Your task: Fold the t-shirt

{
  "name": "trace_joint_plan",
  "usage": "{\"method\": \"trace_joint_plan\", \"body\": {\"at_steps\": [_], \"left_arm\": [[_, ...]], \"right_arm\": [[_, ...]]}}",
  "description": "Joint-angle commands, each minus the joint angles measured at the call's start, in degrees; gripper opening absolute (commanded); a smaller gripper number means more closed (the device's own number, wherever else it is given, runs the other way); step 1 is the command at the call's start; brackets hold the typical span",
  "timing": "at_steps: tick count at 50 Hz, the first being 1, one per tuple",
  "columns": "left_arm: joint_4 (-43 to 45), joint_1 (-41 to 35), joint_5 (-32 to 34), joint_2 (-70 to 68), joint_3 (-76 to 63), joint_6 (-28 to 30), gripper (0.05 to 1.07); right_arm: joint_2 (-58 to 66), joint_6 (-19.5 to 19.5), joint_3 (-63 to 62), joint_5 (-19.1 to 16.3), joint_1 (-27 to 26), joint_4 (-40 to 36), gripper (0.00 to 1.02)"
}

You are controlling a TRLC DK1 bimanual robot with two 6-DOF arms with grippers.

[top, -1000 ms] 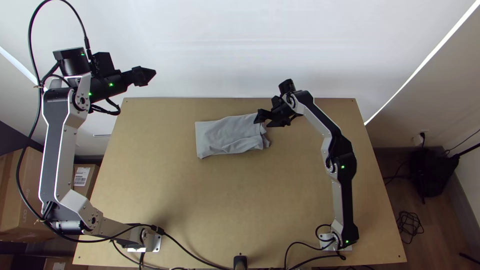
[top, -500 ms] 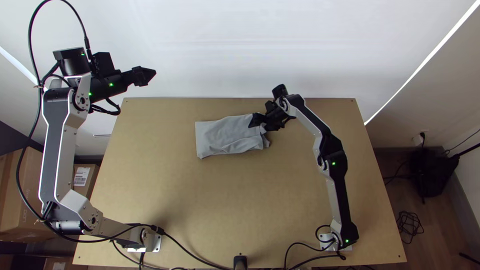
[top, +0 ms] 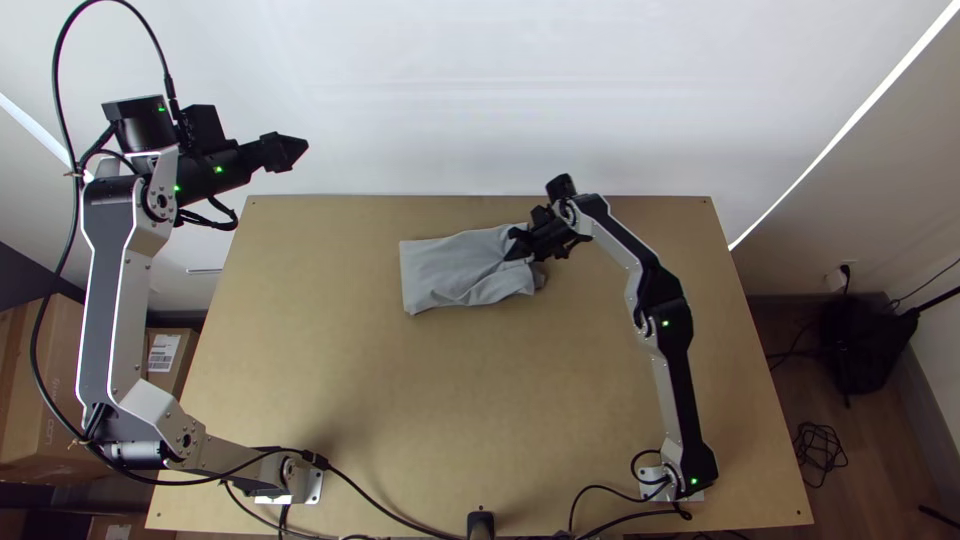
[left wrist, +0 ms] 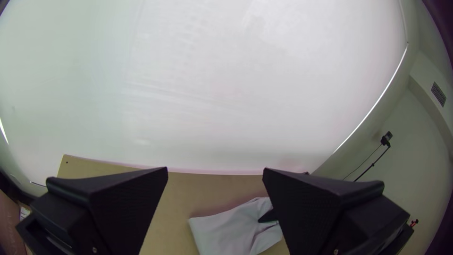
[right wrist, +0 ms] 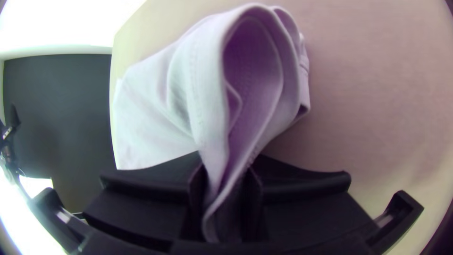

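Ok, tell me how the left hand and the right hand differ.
The left hand is open and empty; the right hand is shut on an edge of the T-shirt. In the top view, the left hand shows beyond the table's far edge, the right hand over the table. Both are black.

The left arm has broad silver-grey links, black joints, round screwed hubs and a long black cable. The right arm pairs pale metal with black covers. Small green lights dot both. The left hand has wide, wedge-shaped black fingers; the right hand is black too.
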Motion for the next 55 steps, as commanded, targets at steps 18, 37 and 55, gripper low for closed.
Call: {"method": "trace_joint_plan", "body": {"at_steps": [18, 37, 55], "left_arm": [[-0.39, 0.54, -0.1, -1.2, -0.1, 0.15, 1.03], [-0.56, 0.37, -0.01, -2.52, -0.1, 0.67, 1.03], [-0.74, -0.25, -0.01, -4.02, -0.72, 1.11, 1.03]], "right_arm": [[-19.34, -7.74, -29.29, 9.94, -10.79, 6.4, 0.02], [-25.58, -3.43, -35.97, 10.47, -14.21, 13.43, 0.02], [-21.28, 0.61, -29.38, 10.47, -27.48, 15.45, 0.02]]}}
